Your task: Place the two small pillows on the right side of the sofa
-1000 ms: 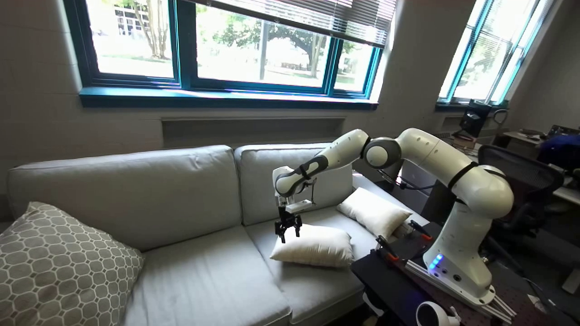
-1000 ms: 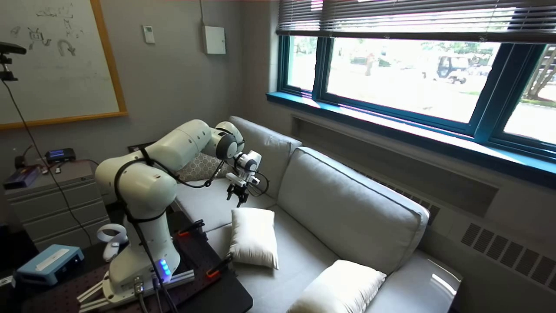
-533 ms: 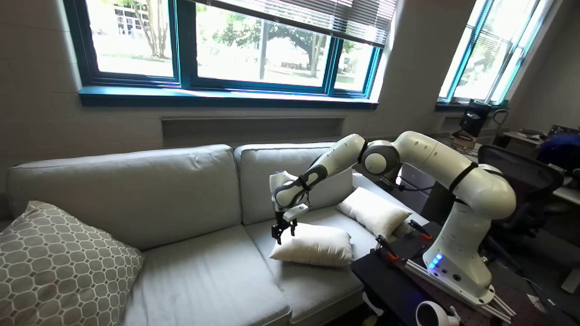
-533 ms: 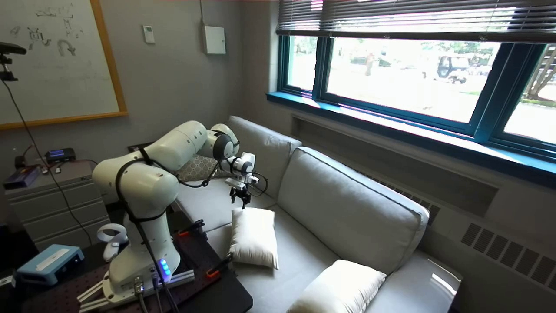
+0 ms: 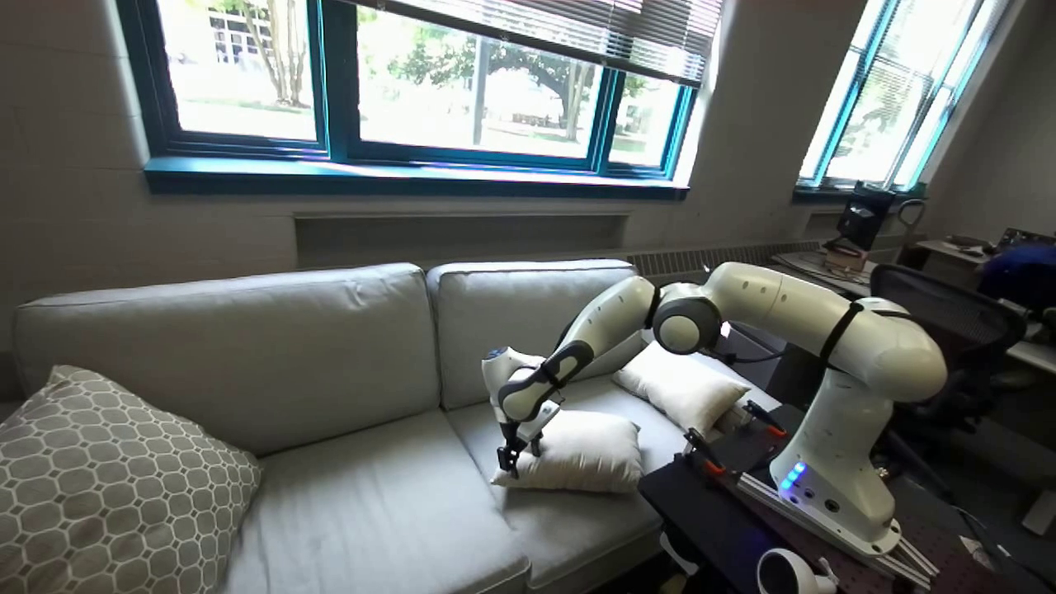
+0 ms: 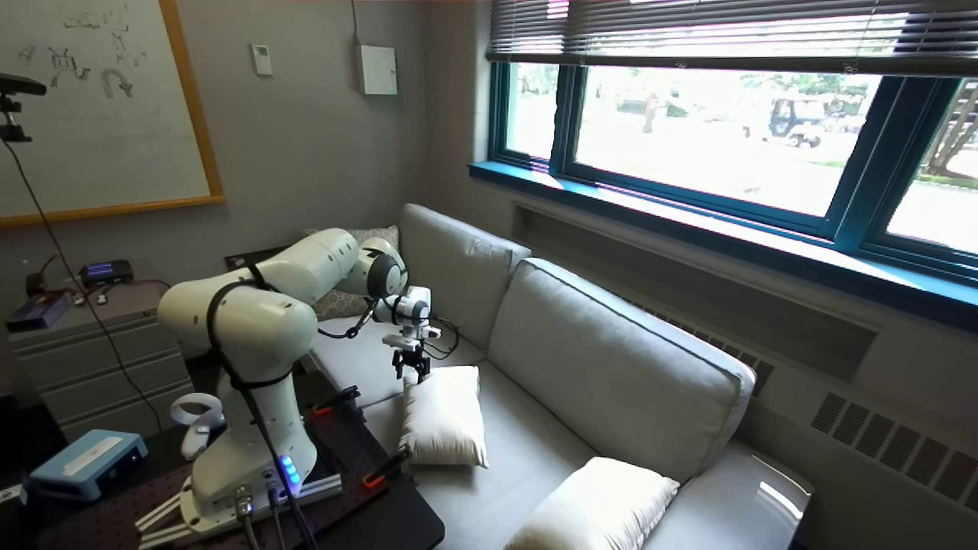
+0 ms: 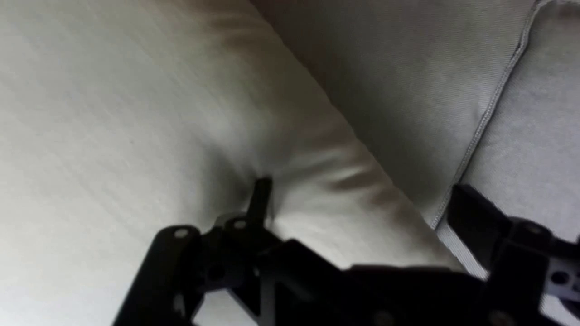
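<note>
Two cream-white pillows lie on the light grey sofa [image 5: 371,495]. One pillow [image 5: 681,384] leans by the sofa arm and shows in an exterior view [image 6: 600,508]. The other pillow [image 5: 582,454] lies flat on the same seat cushion, nearer the middle, also in an exterior view [image 6: 445,420]. My gripper [image 5: 525,462] is open at that pillow's edge, also in an exterior view [image 6: 410,376]. In the wrist view, my gripper [image 7: 362,185] has one finger denting the pillow's top [image 7: 136,113]. Its other finger is beyond the pillow's edge, over the sofa seat.
A larger patterned beige cushion [image 5: 124,478] stands at the sofa's far end. The arm is mounted on a black table [image 5: 685,511] beside the sofa, with orange-tipped clamps [image 5: 705,454] on its edge. Two back cushions [image 6: 611,359] rise behind the seats.
My gripper has come down onto the middle pillow's edge and now presses into it. That pillow has shifted slightly. The other pillow has not moved.
</note>
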{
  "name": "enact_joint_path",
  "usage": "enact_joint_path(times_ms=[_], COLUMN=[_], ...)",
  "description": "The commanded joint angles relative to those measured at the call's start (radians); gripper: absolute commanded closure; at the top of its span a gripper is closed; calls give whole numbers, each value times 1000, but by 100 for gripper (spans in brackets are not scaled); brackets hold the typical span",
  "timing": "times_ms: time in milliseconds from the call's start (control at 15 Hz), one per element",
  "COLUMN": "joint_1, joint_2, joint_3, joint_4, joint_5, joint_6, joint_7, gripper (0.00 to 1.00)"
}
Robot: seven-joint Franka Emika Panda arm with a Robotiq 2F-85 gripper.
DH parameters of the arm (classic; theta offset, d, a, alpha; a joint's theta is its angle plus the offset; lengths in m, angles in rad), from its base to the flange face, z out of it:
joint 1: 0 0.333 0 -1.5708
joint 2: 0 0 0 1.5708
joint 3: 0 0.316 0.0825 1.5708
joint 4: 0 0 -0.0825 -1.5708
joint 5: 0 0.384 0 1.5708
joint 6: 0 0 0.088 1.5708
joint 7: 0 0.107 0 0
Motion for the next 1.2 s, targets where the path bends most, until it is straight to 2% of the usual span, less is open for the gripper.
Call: enact_joint_path(times_ms=[0,267,467,533,667,933,1133], joint_1=[22,-13,-38,-43,-51,-58,-77], joint_2=[7,7,5,4,3,3,2], joint_3=[-90,-203,-238,-246,-259,-282,-291], joint_4=[-17,-89,-126,-131,-139,-144,-135], joint_5=[-63,-130,-134,-132,-135,-144,-155], joint_6=[-33,3,3,-8,-29,-54,-18], joint_7=[84,184,291,324,393,556,674], gripper=[0,0,0,25,32,64,86])
